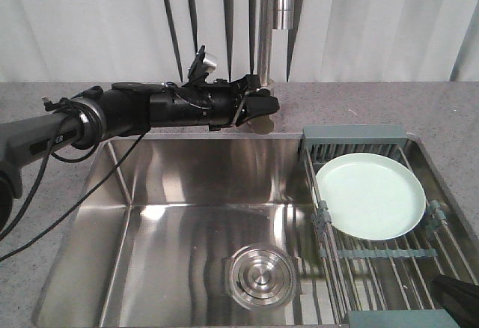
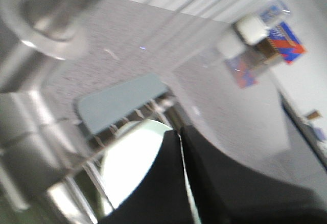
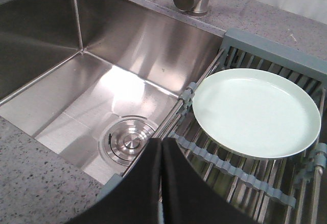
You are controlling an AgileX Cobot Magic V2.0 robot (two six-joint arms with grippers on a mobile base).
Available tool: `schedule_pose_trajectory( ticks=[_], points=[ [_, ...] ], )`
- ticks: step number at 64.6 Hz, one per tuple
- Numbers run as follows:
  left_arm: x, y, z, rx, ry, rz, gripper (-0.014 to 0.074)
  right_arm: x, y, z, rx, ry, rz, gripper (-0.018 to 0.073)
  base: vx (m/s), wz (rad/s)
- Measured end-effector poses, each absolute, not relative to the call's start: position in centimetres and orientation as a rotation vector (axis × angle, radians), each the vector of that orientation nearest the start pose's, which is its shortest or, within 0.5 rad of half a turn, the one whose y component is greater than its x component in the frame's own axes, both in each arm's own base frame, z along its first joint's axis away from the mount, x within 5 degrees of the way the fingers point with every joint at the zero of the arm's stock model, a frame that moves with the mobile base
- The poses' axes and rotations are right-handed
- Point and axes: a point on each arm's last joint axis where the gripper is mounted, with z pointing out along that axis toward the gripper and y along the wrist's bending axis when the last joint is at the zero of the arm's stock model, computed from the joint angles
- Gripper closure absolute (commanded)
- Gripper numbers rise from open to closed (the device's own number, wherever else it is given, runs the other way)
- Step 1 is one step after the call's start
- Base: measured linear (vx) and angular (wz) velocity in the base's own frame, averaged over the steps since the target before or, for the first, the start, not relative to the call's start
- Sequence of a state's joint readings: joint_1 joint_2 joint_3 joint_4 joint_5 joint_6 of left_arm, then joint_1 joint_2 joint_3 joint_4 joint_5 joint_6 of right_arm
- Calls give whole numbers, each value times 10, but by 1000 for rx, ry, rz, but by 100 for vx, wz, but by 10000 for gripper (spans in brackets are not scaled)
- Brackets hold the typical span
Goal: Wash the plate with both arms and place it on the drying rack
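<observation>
Mint-green plate [image 1: 370, 195] lies flat on the drying rack [image 1: 378, 257], right of frame, over the right side of the steel sink [image 1: 187, 216]. Left gripper [image 1: 263, 111] reaches across the upper centre, above the sink's back edge near the faucet [image 1: 275, 13], fingers together, holding nothing. Right gripper [image 3: 161, 168], bottom centre in its wrist view, jaws pressed together, empty, near the plate.

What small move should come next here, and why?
Probably draw the left pincer back from the faucet: the plate already lies flat on the drying rack, both pincers look shut and empty, and the sink holds nothing.
</observation>
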State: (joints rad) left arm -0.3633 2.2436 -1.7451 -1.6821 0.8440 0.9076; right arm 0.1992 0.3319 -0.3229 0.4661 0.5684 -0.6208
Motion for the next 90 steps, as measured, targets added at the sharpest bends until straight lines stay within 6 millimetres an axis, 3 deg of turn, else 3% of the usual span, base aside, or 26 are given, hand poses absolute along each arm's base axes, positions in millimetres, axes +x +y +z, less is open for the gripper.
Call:
schedule_pose_trajectory(
  ticks=[9,17,27,48,61,78,90],
  points=[
    [437,-245,224,236,2115,-1669,603,68,36,256,-566,1920,231,564,0,0],
    [429,-243,221,319,2236,-1600,603,68,36,256,-566,1919,231,564,0,0],
    [417,-236,237,442,2348,-1469,603,68,36,256,-566,1919,231,564,0,0],
    [375,-204,317,649,2452,-1039,603,68,36,256,-566,1919,231,564,0,0],
    [335,-176,376,715,2440,-791,603,68,36,256,-566,1919,231,564,0,0],
    [277,-143,444,716,2300,-601,603,68,36,256,-566,1919,231,564,0,0],
    [233,-119,468,701,2218,-503,603,68,36,255,-570,1920,223,564,0,0]
  ],
)
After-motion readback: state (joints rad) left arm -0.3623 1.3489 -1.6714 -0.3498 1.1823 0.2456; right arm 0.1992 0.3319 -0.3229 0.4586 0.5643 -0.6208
